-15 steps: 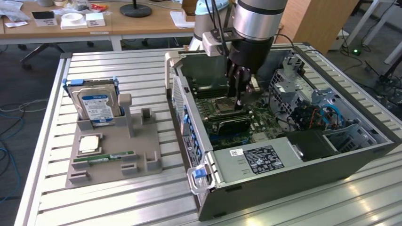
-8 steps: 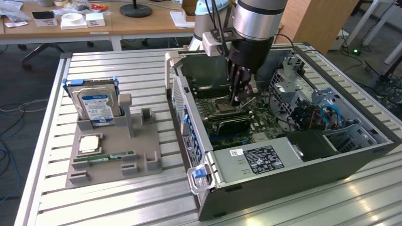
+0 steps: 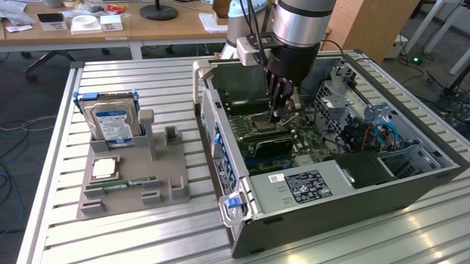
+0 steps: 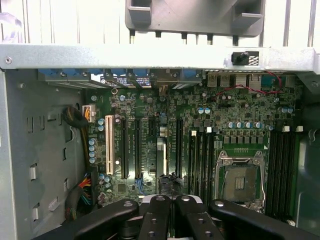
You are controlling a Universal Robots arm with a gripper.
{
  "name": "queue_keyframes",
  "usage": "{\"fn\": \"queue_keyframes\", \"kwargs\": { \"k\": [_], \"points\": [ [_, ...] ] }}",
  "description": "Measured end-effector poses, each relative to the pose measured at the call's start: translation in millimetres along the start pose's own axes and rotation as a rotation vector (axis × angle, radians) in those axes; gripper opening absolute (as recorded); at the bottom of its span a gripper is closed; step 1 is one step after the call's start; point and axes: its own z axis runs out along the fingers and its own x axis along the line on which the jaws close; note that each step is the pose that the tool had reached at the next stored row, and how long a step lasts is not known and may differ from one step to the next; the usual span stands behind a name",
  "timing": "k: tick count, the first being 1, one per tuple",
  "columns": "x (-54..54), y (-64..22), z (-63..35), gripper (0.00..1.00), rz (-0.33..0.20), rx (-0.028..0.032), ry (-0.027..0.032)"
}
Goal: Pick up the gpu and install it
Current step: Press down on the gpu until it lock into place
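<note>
The pincer [image 3: 278,108] hangs inside the open case [image 3: 411,181], low over the motherboard [image 4: 235,115]. In the exterior view it lines up with the CPU socket [image 3: 265,122]. In the wrist view its fingers [image 4: 156,215] stand drawn in close together, with only a narrow gap between them. A thin dark card, the gpu [image 4: 168,183], stands in the case, clear of that gap. It is seen edge-on, so little of it can be made out. There the gpu lies over the expansion slots [image 4: 131,147], between the white slot [image 4: 109,150] and the memory slots [image 4: 200,160] beside the socket. Whether it touches a slot I cannot tell. In the exterior view the gpu [image 3: 276,115] shows as a dark sliver below the fingertips. On the exterior view's left, a grey holder [image 3: 165,165] sits on the slatted surface [image 3: 52,181]. It carries a hard drive [image 3: 111,122] standing upright, a CPU chip [image 3: 103,168] lying flat and a green memory stick [image 3: 121,184].
</note>
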Motion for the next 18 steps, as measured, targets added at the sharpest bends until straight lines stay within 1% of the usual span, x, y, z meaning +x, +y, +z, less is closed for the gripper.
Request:
{"fn": "queue_keyframes", "kwargs": {
  "k": [10, 18],
  "points": [
    [0.0, 0.0, 0.4, 0.11, 0.000, 0.0000, -0.0001],
    [0.2, 0.3, 8.4, 0.11, 0.000, -0.0001, 0.0000]
  ]
}}
